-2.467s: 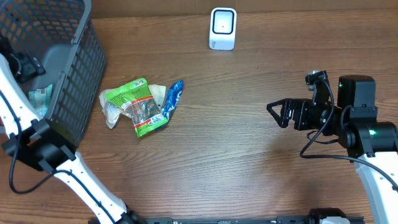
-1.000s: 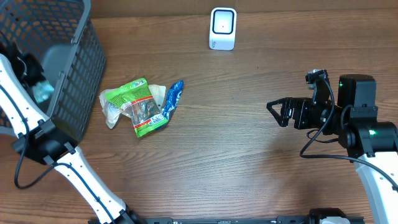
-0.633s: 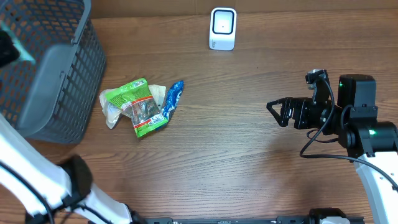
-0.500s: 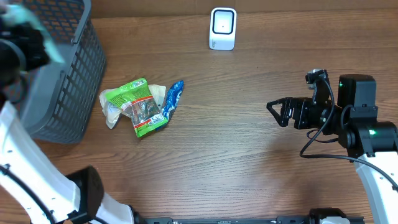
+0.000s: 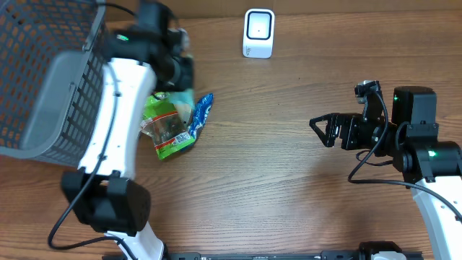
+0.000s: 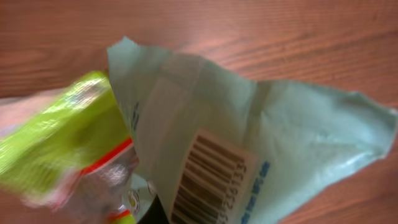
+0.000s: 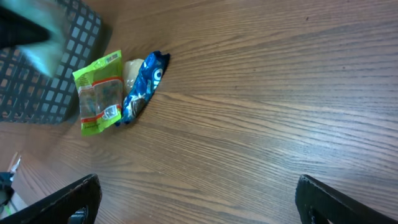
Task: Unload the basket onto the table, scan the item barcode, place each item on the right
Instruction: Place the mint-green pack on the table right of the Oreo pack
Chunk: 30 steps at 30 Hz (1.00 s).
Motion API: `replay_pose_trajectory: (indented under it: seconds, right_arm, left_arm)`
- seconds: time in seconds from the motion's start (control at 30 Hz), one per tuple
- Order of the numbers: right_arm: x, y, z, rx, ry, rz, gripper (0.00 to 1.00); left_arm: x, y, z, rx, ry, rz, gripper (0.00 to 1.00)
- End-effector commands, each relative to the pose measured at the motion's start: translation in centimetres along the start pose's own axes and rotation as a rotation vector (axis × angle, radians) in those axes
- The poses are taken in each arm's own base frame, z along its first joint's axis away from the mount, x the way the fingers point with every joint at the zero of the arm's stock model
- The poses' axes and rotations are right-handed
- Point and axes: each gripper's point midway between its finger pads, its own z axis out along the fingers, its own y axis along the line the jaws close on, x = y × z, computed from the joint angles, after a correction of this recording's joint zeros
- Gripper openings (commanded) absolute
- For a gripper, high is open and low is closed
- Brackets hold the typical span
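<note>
The left fingers (image 5: 179, 72) clench a pale green packet (image 6: 267, 130), barcode label (image 6: 208, 177) showing, blue print (image 6: 254, 188) unreadable; right fingers (image 7: 62, 200) spread, empty.

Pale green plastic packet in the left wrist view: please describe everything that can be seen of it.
The pale green plastic packet is thin, crumpled film, held above the wooden table. A white label with a black barcode and blue print faces the camera, tilted. The shut left gripper pinches its lower edge. It overlaps a blurred bright green bag.
</note>
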Motion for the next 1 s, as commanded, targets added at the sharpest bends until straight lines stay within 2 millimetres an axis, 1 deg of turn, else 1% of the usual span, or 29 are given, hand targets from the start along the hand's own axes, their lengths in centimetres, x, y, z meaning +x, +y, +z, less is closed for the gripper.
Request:
replay_pose_trajectory:
  seconds: [0.0,0.1,0.2,0.37,0.47,0.57,0.6,0.63,0.7,0.73,0.77,0.83,0.87,0.9,0.97]
  right_arm:
    - [-0.8,0.7,-0.5,-0.013,-0.024,-0.018,1.0]
    - [-0.9,0.7,-0.5,-0.013,-0.026,-0.02,1.0]
    - [-0.9,0.7,-0.5,-0.013,-0.027,-0.02,1.0]
    - [-0.9,0.7,-0.5,-0.013,-0.027,-0.02,1.0]
    - [-0.9,0.7,-0.5,-0.013,-0.027,-0.02,1.0]
    - [-0.9,0.7,-0.5,-0.013,-0.027,-0.02,1.0]
    - [-0.9,0.7,-0.5,-0.013,-0.027,-0.02,1.0]
    - [-0.9,0.7,-0.5,-0.013,-0.027,-0.02,1.0]
    - [-0.9,0.7,-0.5,-0.013,-0.027,-0.02,1.0]
    - [-0.9,0.7,-0.5,-0.013,-0.027,-0.02,1.0]
    - [-0.9,0.7,-0.5,-0.013,-0.027,-0.02,1.0]
    - [-1.0,0.8,-0.5,-0.015,-0.031,-0.023,1.0]
    - [-1.2,0.8,-0.5,-0.016,-0.037,-0.026,1.0]
    - [-1.3,0.9,-0.5,-0.022,-0.041,-0.03,1.0]
    - [-1.6,1.6,-0.5,-0.061,-0.052,-0.043,1.0]
  left_arm:
    - [2.1,-2.2,3.6,0.003,0.037,-0.009,0.04]
    - [3.8,-4.4,6.6,0.011,0.051,0.058,0.04]
    - [5.4,-5.7,8.9,-0.001,0.058,0.106,0.04]
    - [7.9,-4.8,11.4,-0.082,0.084,0.018,0.04]
    - [9.5,-4.2,12.1,-0.1,0.126,-0.017,0.04]
    - [10.3,-3.9,12.4,-0.108,0.145,-0.04,0.04]
    - [10.3,-3.9,12.5,-0.107,0.145,-0.04,0.09]
    - [10.3,-4.0,12.5,-0.103,0.144,-0.04,0.2]
    - [10.2,-4.4,12.4,-0.083,0.145,-0.041,0.49]
    - [10.1,-4.7,12.4,-0.066,0.146,-0.042,0.57]
    - [10.0,-5.0,12.3,-0.051,0.146,-0.043,0.63]
    - [9.3,-5.6,11.8,-0.025,0.135,-0.041,0.66]
    - [8.9,-5.8,11.3,-0.022,0.127,-0.032,0.65]
    - [8.1,-5.8,10.6,-0.032,0.111,-0.021,0.63]
    - [5.9,-5.4,8.3,-0.082,0.06,-0.017,0.61]
